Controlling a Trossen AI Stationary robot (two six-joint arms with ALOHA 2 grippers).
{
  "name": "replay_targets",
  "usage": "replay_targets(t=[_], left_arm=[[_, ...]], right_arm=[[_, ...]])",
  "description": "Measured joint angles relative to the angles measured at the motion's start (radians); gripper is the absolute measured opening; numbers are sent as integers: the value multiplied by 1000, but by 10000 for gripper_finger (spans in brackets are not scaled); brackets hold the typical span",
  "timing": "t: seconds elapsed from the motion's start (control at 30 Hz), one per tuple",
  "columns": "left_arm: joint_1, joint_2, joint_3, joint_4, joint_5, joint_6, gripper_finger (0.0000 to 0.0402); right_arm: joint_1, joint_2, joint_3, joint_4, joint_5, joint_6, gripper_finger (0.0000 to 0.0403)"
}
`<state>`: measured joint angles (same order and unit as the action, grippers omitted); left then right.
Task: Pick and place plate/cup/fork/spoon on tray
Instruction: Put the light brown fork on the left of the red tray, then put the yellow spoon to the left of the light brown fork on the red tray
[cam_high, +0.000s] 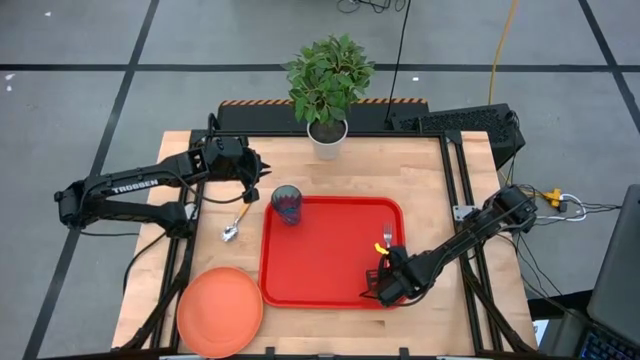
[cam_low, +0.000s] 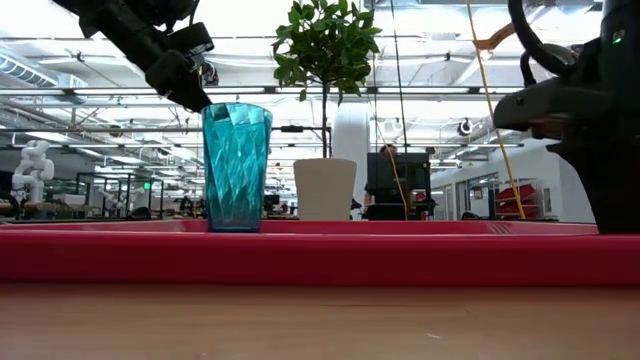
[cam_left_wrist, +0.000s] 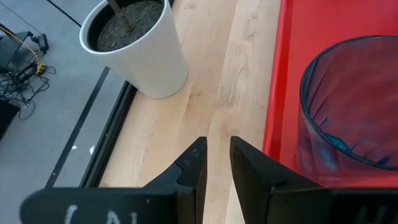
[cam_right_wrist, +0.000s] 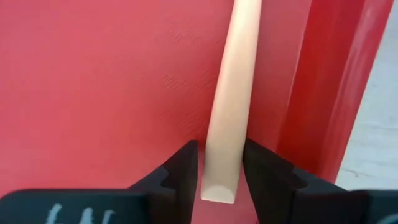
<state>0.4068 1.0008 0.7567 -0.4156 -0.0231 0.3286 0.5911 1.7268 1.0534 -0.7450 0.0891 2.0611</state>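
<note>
Right wrist view: right gripper (cam_right_wrist: 219, 171) fingers flank fork (cam_right_wrist: 229, 106) handle on tray (cam_right_wrist: 93, 93), touching. Left gripper (cam_left_wrist: 216, 165) narrowly apart, empty, beside cup (cam_left_wrist: 351, 106).

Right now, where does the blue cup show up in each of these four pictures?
High view: the cup stands in the tray's far-left corner.
Low view: left of centre, on the tray.
Left wrist view: right edge.
Right wrist view: not in it.
Shared landmark: the white plant pot.
</note>
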Motion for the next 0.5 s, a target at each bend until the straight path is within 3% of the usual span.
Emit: replay_targets(t=[0.5], left_arm=[[0,0,0,0,0,0,74]], right_arm=[[-5,-26,1,-65,-40,-53,149]])
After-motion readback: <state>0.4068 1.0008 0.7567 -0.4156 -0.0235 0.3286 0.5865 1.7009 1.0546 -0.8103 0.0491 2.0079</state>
